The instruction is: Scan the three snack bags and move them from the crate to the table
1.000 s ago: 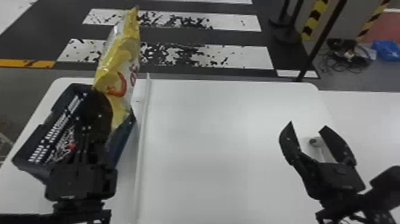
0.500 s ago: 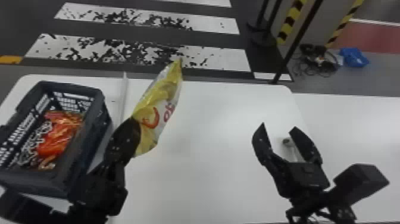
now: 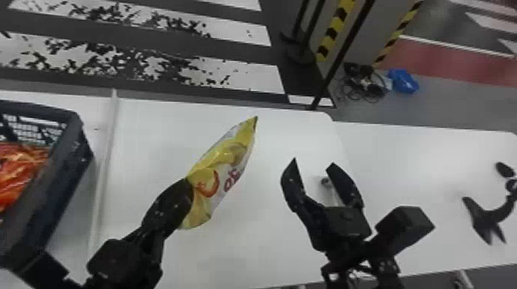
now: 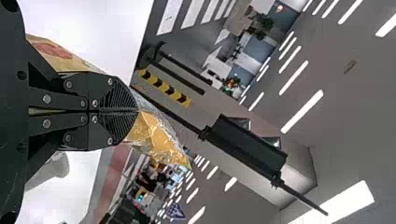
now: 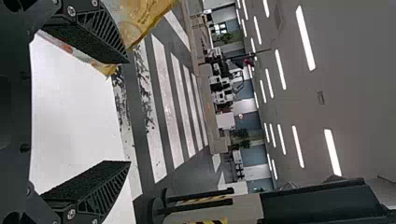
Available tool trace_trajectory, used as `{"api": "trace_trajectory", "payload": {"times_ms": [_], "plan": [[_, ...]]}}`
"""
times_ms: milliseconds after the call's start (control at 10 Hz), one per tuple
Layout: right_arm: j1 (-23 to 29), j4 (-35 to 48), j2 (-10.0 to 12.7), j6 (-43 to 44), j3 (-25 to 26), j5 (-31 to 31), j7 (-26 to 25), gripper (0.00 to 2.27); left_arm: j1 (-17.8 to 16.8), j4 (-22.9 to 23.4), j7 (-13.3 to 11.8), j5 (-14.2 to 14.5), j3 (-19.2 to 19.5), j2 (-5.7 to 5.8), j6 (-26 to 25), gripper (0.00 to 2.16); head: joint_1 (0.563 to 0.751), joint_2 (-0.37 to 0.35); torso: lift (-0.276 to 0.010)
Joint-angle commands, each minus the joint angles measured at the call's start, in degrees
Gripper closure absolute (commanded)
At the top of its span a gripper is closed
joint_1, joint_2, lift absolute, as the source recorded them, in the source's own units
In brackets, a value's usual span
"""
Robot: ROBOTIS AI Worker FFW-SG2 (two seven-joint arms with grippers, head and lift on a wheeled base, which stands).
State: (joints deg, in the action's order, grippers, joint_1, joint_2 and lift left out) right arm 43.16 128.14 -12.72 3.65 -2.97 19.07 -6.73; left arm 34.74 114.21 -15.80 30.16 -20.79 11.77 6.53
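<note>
– What has the left gripper (image 3: pixel 187 188) got there?
– A yellow and white snack bag (image 3: pixel 225 163). Its two fingers are pressed together on the bag, and crumpled packet sticks out past them.
– Standing up or lying down?
– Leaning, I'd say, with the pointed end tipped to the far right. It's over the table (image 3: pixel 246 249), between the crate (image 3: pixel 67 207) and the other gripper.
– And that one, the right gripper (image 3: pixel 313 163)?
– Fingers spread wide apart, holding nothing. It's just to the right of the bag, with a gap between them.
– I can see a small grey thing (image 3: pixel 326 181) through its fingers.
– So can I, but what it is I can't tell.
– Anything in the crate, over on the left?
– Something in red-orange packaging (image 3: pixel 15 173), down inside. I can't tell how many bags that is.
– There's a white strip (image 3: pixel 104 169) too, running near to far, just right of the crate.
– Yes, and well over to the right a black thing (image 3: pixel 482 223) rests on a white surface (image 3: pixel 415 165)
</note>
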Motion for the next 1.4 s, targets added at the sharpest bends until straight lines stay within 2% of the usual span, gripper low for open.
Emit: {"api": "trace_trajectory", "payload": {"times_ms": [0,100,200,300,500,700,800,900,1000,1200,1300], "plan": [[-0.18,-0.08,0.07,-0.10,-0.11,0.00,0.05,0.12,-0.91,0.23,-2.31,4.29,-0.48,-0.61,-6.14,2.13,0.695,-0.317,-0.062],[-0.27,-0.17,0.07,-0.27,-0.11,0.00,0.05,0.12,-1.26,0.23,-4.33,6.40,-0.39,-1.48,-10.54,2.14,0.695,-0.329,-0.062],[-0.36,-0.17,0.07,-0.62,-0.11,-0.09,-0.03,0.12,-3.02,-0.65,-5.30,10.53,0.58,-2.45,-18.45,2.14,0.695,-0.350,-0.062],[-0.36,-0.26,0.07,-0.62,-0.11,-0.09,0.05,0.12,-4.51,-2.85,-6.18,12.38,1.90,-3.42,-23.55,2.14,0.695,-0.350,-0.062],[-0.71,-0.52,0.07,-0.97,-0.11,-0.09,0.05,0.12,-7.15,-7.07,-5.30,12.47,3.39,-4.47,-28.12,2.14,0.695,-0.350,-0.062],[-1.06,-0.78,0.07,-1.15,-0.28,-0.18,0.05,0.12,-8.46,-9.79,-4.15,12.12,3.92,-4.74,-27.77,2.13,0.695,-0.350,-0.062],[-1.06,-0.78,0.07,-1.15,-0.28,-0.18,0.05,0.12,-8.99,-9.79,-1.61,10.97,4.01,-4.74,-27.77,1.94,0.695,-0.350,-0.062],[-1.06,-0.78,0.07,-1.15,-0.28,-0.18,-0.03,0.12,-9.26,-9.70,-0.20,8.25,3.92,-4.82,-27.06,1.11,0.695,-0.350,-0.062],[-0.97,-0.78,0.07,-1.15,-0.28,-0.18,0.05,0.12,-9.52,-9.35,1.21,5.08,3.83,-4.74,-26.36,0.06,0.695,-0.350,-0.062],[-0.97,-0.78,0.07,-1.68,-0.28,-0.18,0.05,0.12,-10.31,-8.12,6.66,-2.65,2.60,-4.65,-26.36,0.01,0.695,-0.346,-0.062],[-0.97,-0.78,0.07,-1.85,-0.28,-0.18,0.05,0.12,-10.57,-6.98,11.23,-10.30,0.75,-4.47,-25.48,0.02,0.695,-0.331,-0.062]]}}
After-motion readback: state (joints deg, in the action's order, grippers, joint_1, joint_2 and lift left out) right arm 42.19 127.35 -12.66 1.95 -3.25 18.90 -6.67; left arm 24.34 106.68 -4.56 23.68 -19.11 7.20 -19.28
